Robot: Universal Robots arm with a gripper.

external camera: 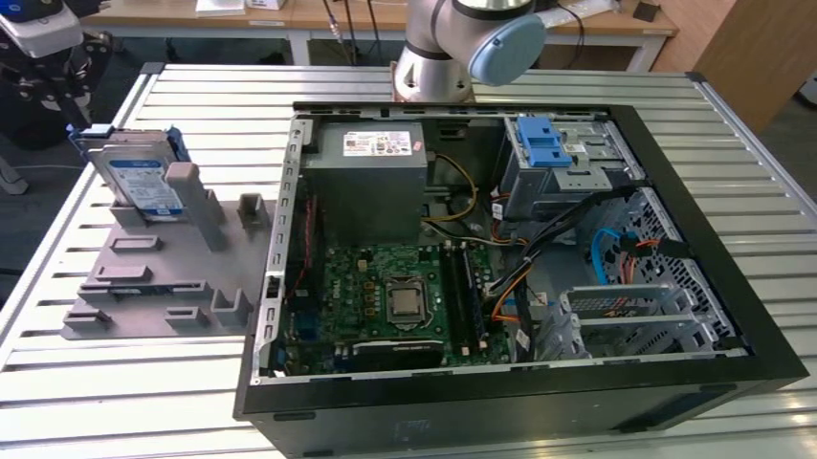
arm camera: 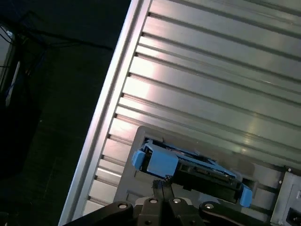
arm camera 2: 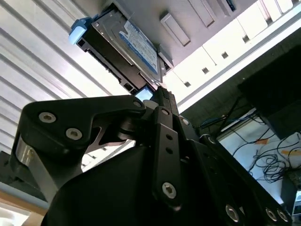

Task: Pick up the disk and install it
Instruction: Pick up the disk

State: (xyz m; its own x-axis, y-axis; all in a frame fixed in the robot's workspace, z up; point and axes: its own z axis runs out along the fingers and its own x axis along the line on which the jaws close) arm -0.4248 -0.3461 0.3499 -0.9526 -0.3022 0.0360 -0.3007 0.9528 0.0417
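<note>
Standing on edge in a grey holder (external camera: 153,277) on the slatted table (external camera: 102,402): the disk (external camera: 138,172), at ten o'clock in the exterior view, with its blue-and-white label facing out and blue rails on its sides.

Claw (arm camera: 162,183): in the first wrist view it is near the disk's blue end without touching it, fingers pressed together on nothing.

Open computer case (external camera: 715,382): runs from centre to three o'clock. Inside it:
- grey power-supply box (external camera: 370,182) at eleven o'clock
- green motherboard (external camera: 383,296) at seven o'clock
- silver cage (external camera: 568,158) with a blue latch at one o'clock

Arm base (external camera: 434,67): at twelve o'clock, behind the case.
</note>
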